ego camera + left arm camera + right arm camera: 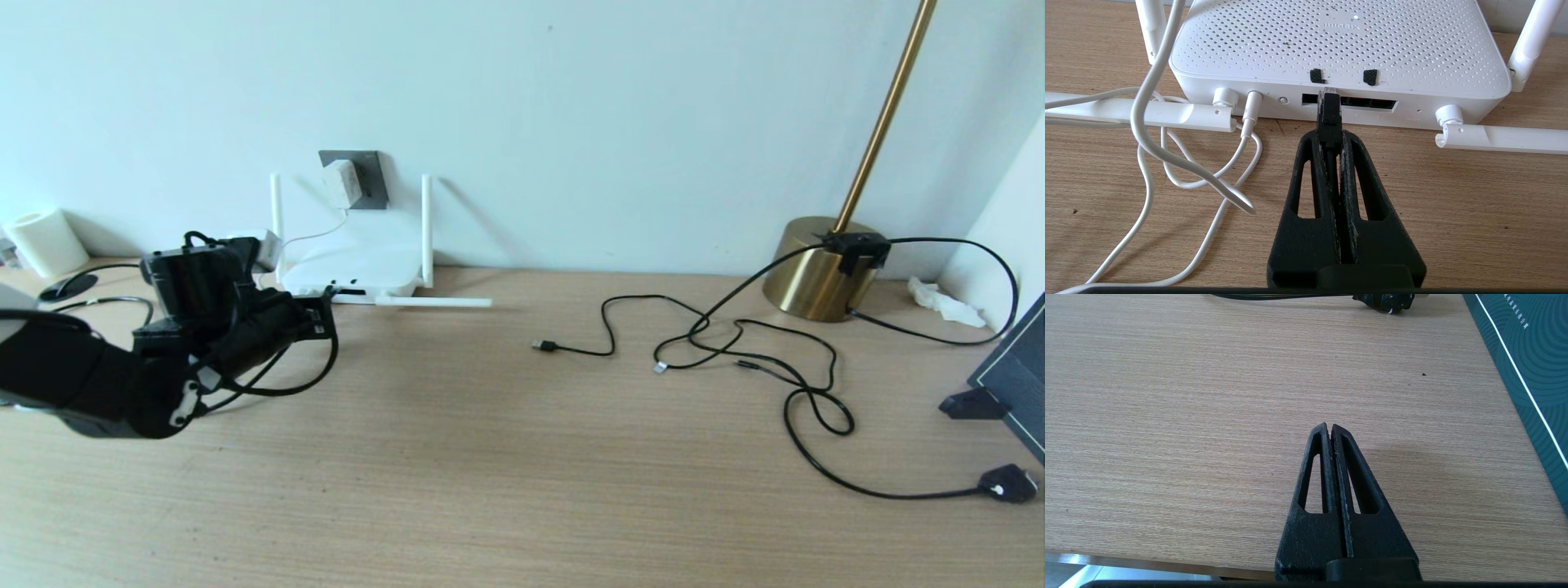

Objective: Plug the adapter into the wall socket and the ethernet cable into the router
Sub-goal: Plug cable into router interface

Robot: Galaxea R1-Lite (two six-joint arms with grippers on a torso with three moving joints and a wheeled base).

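- Already the adapter (339,184) sits in the wall socket (365,178), beyond the left hand (320,317), which reaches toward the router (351,265) on the surface (522,457).
- Up close, the left hand (1329,136) is clamped on the ethernet cable (1329,114); its clear tip lies just ahead at the router's (1331,45) port row. Judging by this, square the plug, then push straight.
- Lastly, the right hand (1329,428) is pressed together, empty, over bare surface (1167,416).

Bright, even daylight washes the pale wall (571,98). The slim white stick antennas (426,229) cast soft shadows rightward. Views stay sharp; the light wooden tabletop (490,457) shows no glare.
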